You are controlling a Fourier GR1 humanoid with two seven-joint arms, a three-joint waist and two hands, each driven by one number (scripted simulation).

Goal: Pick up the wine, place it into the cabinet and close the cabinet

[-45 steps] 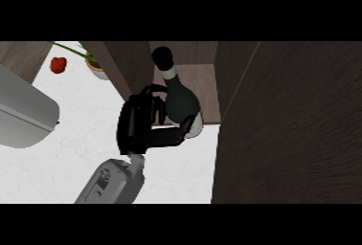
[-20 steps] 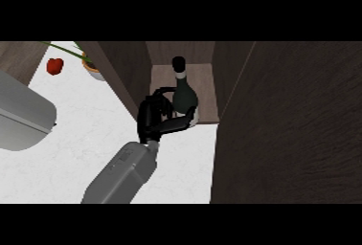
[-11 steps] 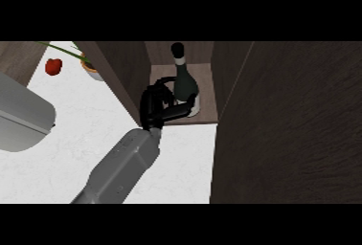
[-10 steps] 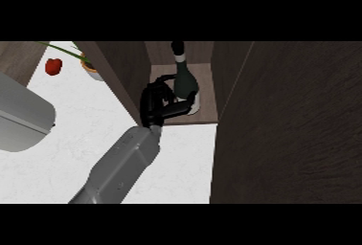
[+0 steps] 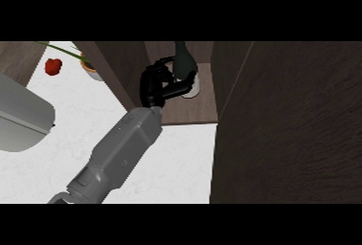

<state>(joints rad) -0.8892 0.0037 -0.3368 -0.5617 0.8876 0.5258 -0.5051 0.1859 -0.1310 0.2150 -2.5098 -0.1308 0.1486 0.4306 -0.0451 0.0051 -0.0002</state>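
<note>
The dark wine bottle [image 5: 185,64] is inside the open cabinet [image 5: 185,109], its neck pointing to the top of the view and its pale base near the cabinet floor. My left hand [image 5: 160,84] is shut on the bottle's body, its fingers curled round it from the left and hiding much of it. The grey forearm [image 5: 120,148] reaches in from the lower left. The cabinet's open door [image 5: 290,129] fills the right side of the view as a dark wooden panel. My right hand does not show.
The cabinet's left wall [image 5: 117,72] stands close beside my hand. On the white counter [image 5: 63,119] lie a big grey appliance [image 5: 17,115] at the left edge, a red fruit [image 5: 53,66] and a potted plant [image 5: 88,67] at the back.
My left hand has carried the bottle from the counter's side deeper into the cabinet. The forearm has stretched out further, and the bottle now stands more upright.
</note>
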